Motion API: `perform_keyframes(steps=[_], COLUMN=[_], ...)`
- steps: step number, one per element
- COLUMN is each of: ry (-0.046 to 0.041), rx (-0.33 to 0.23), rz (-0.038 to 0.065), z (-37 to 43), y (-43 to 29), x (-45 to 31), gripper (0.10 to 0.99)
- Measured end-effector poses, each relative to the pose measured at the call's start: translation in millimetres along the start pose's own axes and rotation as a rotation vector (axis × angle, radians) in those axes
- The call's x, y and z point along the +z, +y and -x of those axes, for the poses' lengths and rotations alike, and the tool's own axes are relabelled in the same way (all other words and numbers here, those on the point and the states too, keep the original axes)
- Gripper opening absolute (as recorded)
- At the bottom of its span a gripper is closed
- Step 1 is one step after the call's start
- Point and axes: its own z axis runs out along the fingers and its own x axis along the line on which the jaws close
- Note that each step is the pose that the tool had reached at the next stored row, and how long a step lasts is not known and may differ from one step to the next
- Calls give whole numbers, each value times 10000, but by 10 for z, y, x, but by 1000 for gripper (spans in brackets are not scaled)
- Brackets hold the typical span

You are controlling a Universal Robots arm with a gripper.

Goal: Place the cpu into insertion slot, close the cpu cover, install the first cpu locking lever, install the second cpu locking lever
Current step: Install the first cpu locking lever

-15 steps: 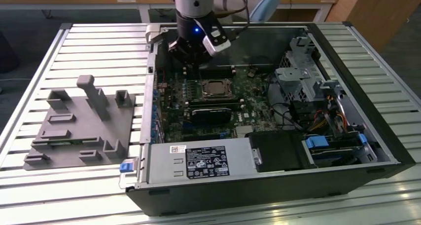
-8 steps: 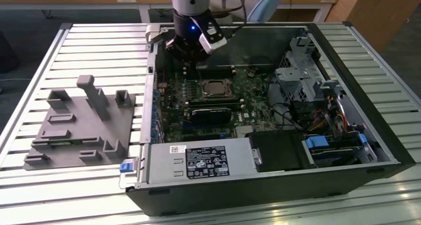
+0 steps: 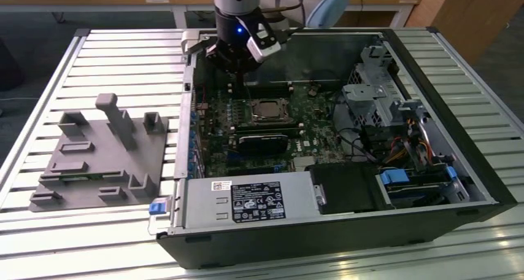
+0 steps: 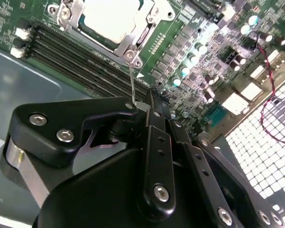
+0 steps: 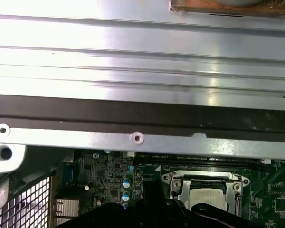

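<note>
The cpu (image 4: 109, 19) lies flat in the insertion slot (image 3: 266, 111) on the green board, its silvery top showing through the window of the cpu cover (image 4: 129, 43), which lies down around it. In the first wrist view the cpu (image 5: 206, 199) sits inside the cover frame (image 5: 180, 186). A thin wire cpu locking lever (image 4: 131, 80) rises from the socket's corner up to my gripper (image 4: 140, 105), whose black fingers look shut on its tip. In the exterior view the gripper (image 3: 237, 68) hangs just behind the socket, with the lever (image 3: 240, 83) under it.
Long black memory slots (image 4: 76, 57) run beside the socket. A black fan card (image 3: 264, 142) lies in front of it, then the power supply (image 3: 245, 203) and drive bays (image 3: 409, 182). The case wall (image 5: 142, 118) stands close behind. A grey fixture (image 3: 98, 157) sits at the exterior view's left.
</note>
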Motion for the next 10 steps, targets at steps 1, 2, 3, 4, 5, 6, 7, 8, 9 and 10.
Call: perform_keyframes(steps=[1, 2, 3, 4, 5, 6, 7, 8, 9, 10], ry=[1, 1, 0, -1, 1, 3, 3, 2, 1, 1], rx=[-9, -18, -25, -30, -32, -34, -34, -33, -33, -33], rz=[4, 15, 25, 33, 35, 34, 35, 35, 35, 35], z=[3, 8, 20, 35, 51, 61, 63, 63, 64, 65], y=[2, 1, 1, 1, 0, 0, 0, 0, 0, 0], x=[0, 0, 0, 1, 1, 1, 1, 1, 1, 1], gripper=[106, 106, 106, 106, 106, 106, 106, 106, 106, 106])
